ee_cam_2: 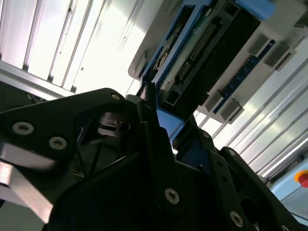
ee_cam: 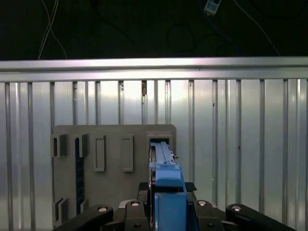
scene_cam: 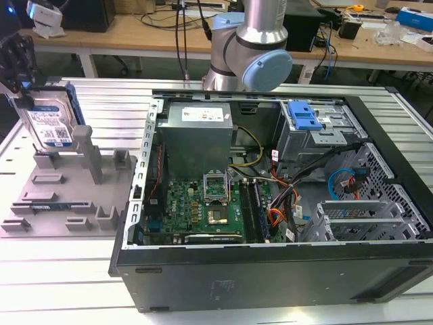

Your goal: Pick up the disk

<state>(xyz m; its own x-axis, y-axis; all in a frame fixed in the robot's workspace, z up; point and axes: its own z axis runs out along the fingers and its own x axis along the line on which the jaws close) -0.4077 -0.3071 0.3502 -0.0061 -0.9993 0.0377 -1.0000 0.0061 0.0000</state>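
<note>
At the exterior view's left: I'm seeing the disk (scene_cam: 47, 122) standing on edge over the grey fixture plate (scene_cam: 67, 196), label side facing the camera, a blue side rail (scene_cam: 73, 101) showing along its edge.
Gripper: the black gripper (scene_cam: 15, 57) is sitting on the disk's top corner at the frame edge; in both wrist views its fingers (ee_cam: 211, 219) are clamping on the blue rail, so it's gripping the disk.
Disk vs fixture: I can't tell whether its lower edge is touching the grey posts (scene_cam: 86, 152) or hanging just above them.
Second wrist view: I'm looking past the gripper (ee_cam_2: 159, 139) along the disk (ee_cam_2: 211, 53), its connector end and blue rail showing, grey plate beyond.
First wrist view: the disk (ee_cam: 163, 168) is running edge-on from the gripper (ee_cam: 166, 211) toward a slot in the fixture plate (ee_cam: 113, 144).
Rest of table: an open PC case (scene_cam: 270, 223) is lying on the ribbed aluminium table (scene_cam: 61, 284), well apart from the disk, with the grey power supply (scene_cam: 197, 139), the motherboard (scene_cam: 196, 210) and a blue drive caddy (scene_cam: 302, 116) inside.
Arm: the arm's base and shoulder are standing behind the case.
</note>
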